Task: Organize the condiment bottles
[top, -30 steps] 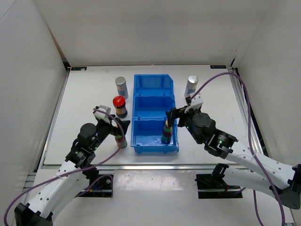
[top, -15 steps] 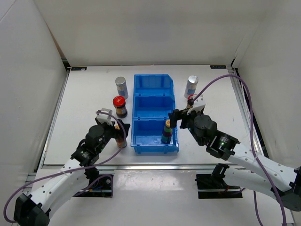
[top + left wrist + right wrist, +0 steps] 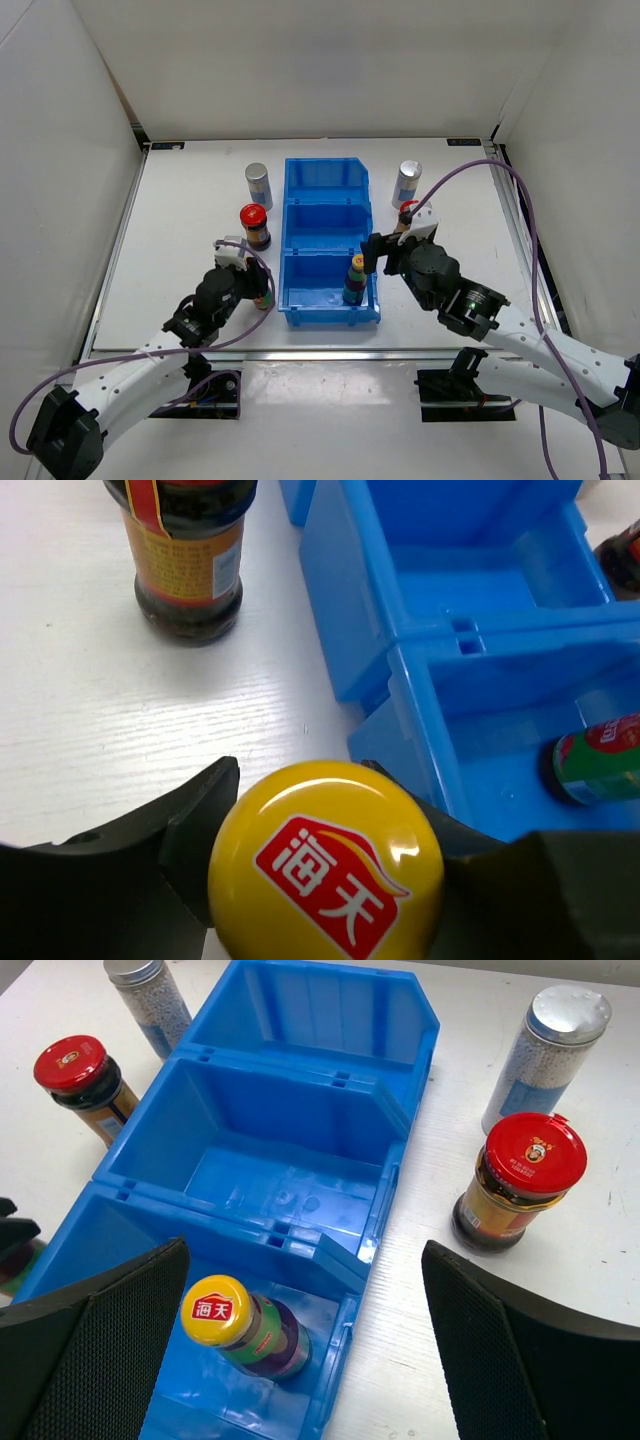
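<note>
My left gripper point(image 3: 254, 285) point(image 3: 300, 820) is shut on a slim yellow-capped bottle point(image 3: 325, 865) point(image 3: 264, 296), which stands on the table just left of the blue bin point(image 3: 326, 215). Its twin point(image 3: 355, 279) point(image 3: 243, 1327) stands in the bin's near compartment. My right gripper point(image 3: 385, 250) point(image 3: 305, 1290) hangs open over that compartment's right wall, holding nothing. One red-capped dark bottle point(image 3: 254, 226) point(image 3: 188, 560) stands left of the bin, the other point(image 3: 515, 1182) point(image 3: 404, 211) right of it. The silver-capped bottles point(image 3: 258, 183) point(image 3: 407, 182) stand at the far left and far right.
The bin's middle point(image 3: 275, 1170) and far point(image 3: 315, 1010) compartments hold nothing. White walls enclose the table on three sides. A purple cable point(image 3: 480, 165) arcs over the right side.
My left gripper has slid in around the yellow-capped bottle beside the bin and shut on it. My right gripper has drawn back slightly from the bottle in the bin, still open.
</note>
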Robot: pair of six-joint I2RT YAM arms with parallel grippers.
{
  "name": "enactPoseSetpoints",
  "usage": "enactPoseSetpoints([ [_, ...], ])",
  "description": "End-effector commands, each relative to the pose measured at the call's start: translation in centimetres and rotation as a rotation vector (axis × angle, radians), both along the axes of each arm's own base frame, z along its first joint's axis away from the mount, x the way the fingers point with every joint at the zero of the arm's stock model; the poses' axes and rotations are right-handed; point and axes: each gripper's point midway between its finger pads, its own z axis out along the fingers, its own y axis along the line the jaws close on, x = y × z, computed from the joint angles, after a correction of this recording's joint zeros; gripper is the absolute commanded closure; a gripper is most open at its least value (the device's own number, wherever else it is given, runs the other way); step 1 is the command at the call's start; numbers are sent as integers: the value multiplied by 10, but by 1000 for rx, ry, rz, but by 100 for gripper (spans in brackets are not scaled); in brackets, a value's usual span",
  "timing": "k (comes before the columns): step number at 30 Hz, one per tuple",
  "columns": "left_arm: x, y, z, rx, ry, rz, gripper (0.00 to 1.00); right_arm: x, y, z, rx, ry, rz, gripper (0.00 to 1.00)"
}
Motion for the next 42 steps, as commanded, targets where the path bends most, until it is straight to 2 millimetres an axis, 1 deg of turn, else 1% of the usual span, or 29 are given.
enactPoseSetpoints([
  [1, 9, -2, 44, -41, -103, 15, 68, 5, -8, 12, 36, -25, -44, 0],
  [2, 11, 0, 49, -30, -111, 25, 74, 6, -6, 10, 37, -17, -46, 0],
  [3, 14, 0, 70, -29, -154, 19, 80, 6, -6, 10, 37, -17, -46, 0],
  [4, 16, 2, 79, -18, -170, 28, 88, 6, -6, 10, 37, -17, -46, 0],
  [6, 19, 3, 102, -4, -217, 33, 89, 6, -5, 7, 38, -8, -48, 0],
  [7, 23, 3, 126, 11, -266, 28, 89, 6, -5, 7, 38, -8, -48, 0],
  [8, 24, 3, 139, 13, -294, 26, 89, 7, -6, 8, 36, -10, -57, 0],
  [9, 27, 0, 160, 24, -330, 10, 89, 7, -9, 10, 51, -14, -69, 0],
  [12, 27, -11, 187, 12, -370, -44, 89, 7, -13, 11, 55, -13, -89, 0],
  [13, 28, -15, 202, -5, -391, -59, 89, 9, -20, 8, 39, -10, -116, 0],
  [14, 24, -22, 210, -29, -401, -97, 89, 9, -21, 7, 42, -3, -127, 0],
  [15, 25, -31, 208, -27, -390, -129, 89, 8, -25, 7, 46, -1, -138, 0],
  [17, 21, -46, 216, -71, -391, -190, 89, 7, -27, 5, 43, 7, -150, 0],
  [18, 22, -51, 216, -76, -393, -212, 89, 8, -29, 5, 51, 7, -163, 0],
  [20, 17, -75, 199, -96, -358, -308, 89, 8, -33, 1, 51, 15, -175, 0],
  [21, 17, -81, 196, -95, -350, -331, 89, 8, -33, 1, 51, 15, -175, 0],
  [22, 11, -98, 180, -87, -315, -396, 89, 8, -33, 1, 59, 18, -177, 0],
  [23, 9, -105, 167, -88, -287, -411, 89, 7, -33, -1, 52, 23, -177, 0],
  [24, 7, -113, 165, -97, -298, -430, 89, 7, -33, -1, 51, 23, -177, 0],
  [26, -2, -133, 145, -91, -269, -492, 89, 6, -34, -3, 60, 26, -179, 0],
  [28, -3, -140, 128, -47, -259, -508, 89, 6, -35, -4, 52, 30, -179, 0],
  [29, -6, -149, 115, -21, -234, -535, 89, 5, -36, -6, 44, 35, -179, 0],
  [31, -2, -152, 100, 0, -212, -521, 89, 5, -36, -6, 53, 38, -181, 0],
  [33, -2, -149, 80, 16, -178, -509, 89, 4, -36, -8, 43, 43, -182, 0],
  [35, -3, -150, 69, 18, -162, -499, 83, 3, -40, -11, 43, 47, -193, 0],
  [36, -3, -150, 60, 29, -147, -501, 77, 3, -40, -11, 43, 47, -193, 0],
  [38, -2, -151, 57, 31, -143, -501, 73, 2, -42, -10, 44, 47, -193, 0],
  [39, -3, -151, 49, 43, -127, -502, 71, 2, -42, -14, 36, 51, -193, 0],
  [42, -6, -153, 48, 56, -136, -509, 44, 2, -46, -14, 45, 54, -204, 0],
])
